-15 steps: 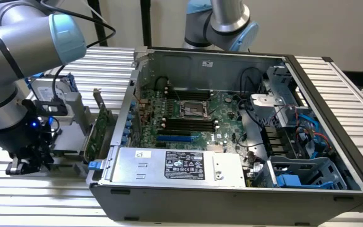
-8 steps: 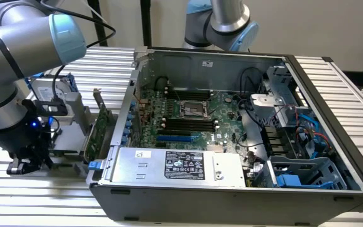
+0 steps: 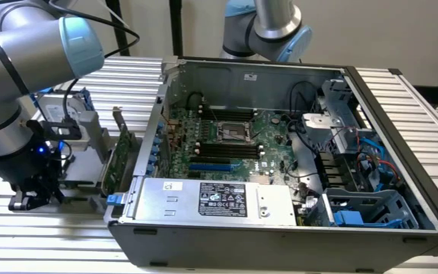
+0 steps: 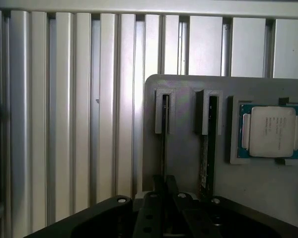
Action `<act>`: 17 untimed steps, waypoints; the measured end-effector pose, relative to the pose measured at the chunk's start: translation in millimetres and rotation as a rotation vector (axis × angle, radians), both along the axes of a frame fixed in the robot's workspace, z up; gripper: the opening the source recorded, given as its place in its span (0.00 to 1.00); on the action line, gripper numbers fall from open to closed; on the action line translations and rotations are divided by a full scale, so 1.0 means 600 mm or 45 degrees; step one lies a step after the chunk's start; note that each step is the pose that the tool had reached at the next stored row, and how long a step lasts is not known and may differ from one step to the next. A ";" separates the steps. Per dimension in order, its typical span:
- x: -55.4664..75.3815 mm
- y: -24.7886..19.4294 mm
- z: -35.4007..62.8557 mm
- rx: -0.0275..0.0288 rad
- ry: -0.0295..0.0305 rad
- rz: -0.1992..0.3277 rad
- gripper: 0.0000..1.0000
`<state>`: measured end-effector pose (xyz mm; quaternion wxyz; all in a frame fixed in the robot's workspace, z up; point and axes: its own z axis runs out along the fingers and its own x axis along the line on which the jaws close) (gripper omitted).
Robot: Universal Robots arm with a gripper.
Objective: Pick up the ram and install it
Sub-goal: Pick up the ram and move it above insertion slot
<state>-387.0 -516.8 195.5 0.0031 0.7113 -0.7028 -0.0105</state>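
On a grey holder plate (image 4: pixel 184 163), two slotted brackets each hold a ram stick seen edge-on. One ram (image 4: pixel 164 144) is a thin dark line running from its bracket toward my gripper (image 4: pixel 164 179), whose fingers are drawn close together on either side of its near end. The second ram (image 4: pixel 205 163) shows a green edge beside it. In the exterior view my gripper (image 3: pixel 29 198) is low over the slatted table at the exterior view's left, beside the open computer case (image 3: pixel 280 228). The motherboard's dark memory slots (image 3: pixel 219 150) lie inside the case.
A square silver processor (image 4: pixel 270 130) rests in a pocket on the same plate. A taller green expansion card (image 3: pixel 117 162) stands upright between my arm and the case wall. A power supply (image 3: pixel 215 198), cables and drive cages crowd the case. A second arm (image 3: pixel 276 28) stands behind.
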 end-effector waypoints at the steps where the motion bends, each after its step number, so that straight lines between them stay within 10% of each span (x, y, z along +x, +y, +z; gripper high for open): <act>1: 0.000 0.0000 0.000 0.0000 -0.0001 0.000 0.00; 10: 0.000 0.0000 0.008 0.0000 0.0000 0.000 0.00; 17: 0.000 0.0001 0.051 0.0000 0.0001 0.000 0.00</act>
